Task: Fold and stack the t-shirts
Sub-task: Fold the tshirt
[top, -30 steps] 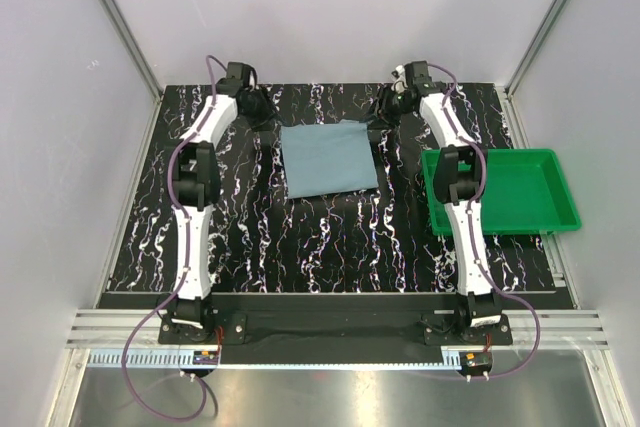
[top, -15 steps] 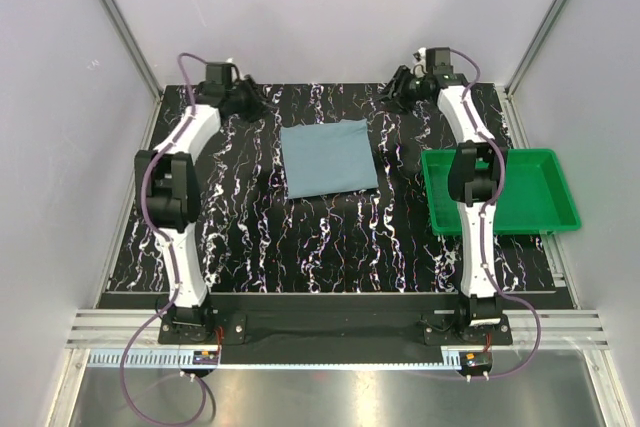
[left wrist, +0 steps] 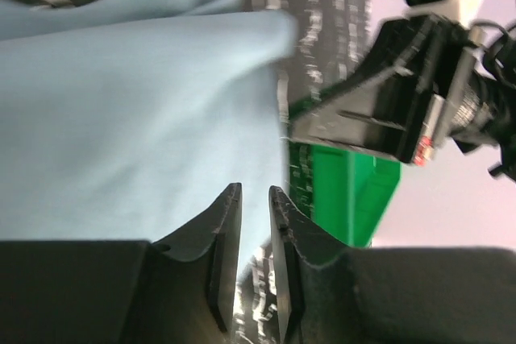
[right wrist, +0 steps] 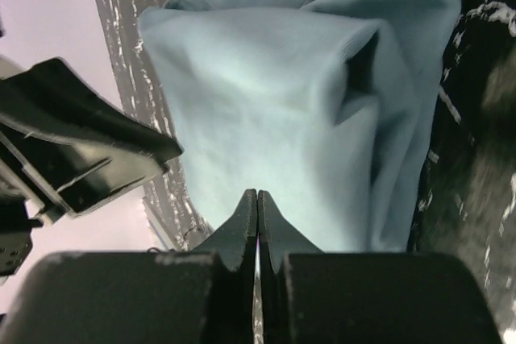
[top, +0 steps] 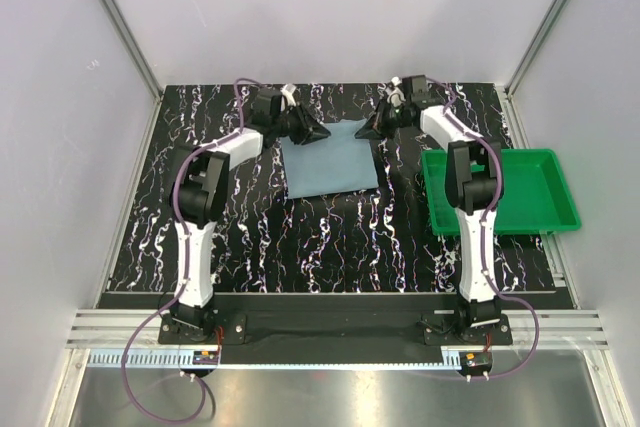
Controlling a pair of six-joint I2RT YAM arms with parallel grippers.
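Note:
The dusty blue-grey t-shirt (top: pixel 328 159) lies folded into a rough square at the back middle of the table. My left gripper (top: pixel 322 134) reaches in over the middle of its far edge. In the left wrist view the gripper (left wrist: pixel 255 191) shows a narrow gap between its fingers, with the t-shirt (left wrist: pixel 137 110) just beyond the tips and nothing held. My right gripper (top: pixel 366 132) is at the far right corner. In the right wrist view that gripper (right wrist: pixel 257 192) has its tips pressed together low over the t-shirt (right wrist: pixel 266 110). No cloth shows between them.
A green plastic tray (top: pixel 530 197) sits at the table's right edge, beside the right arm, and also shows in the left wrist view (left wrist: pixel 339 191). The table top (top: pixel 320 237) is black with white marbling. Grey walls close in the back and sides.
Both arms have swung inward from the back corners to the shirt's far edge. Both grippers have narrowed, the right one all the way shut. The shirt has not moved.

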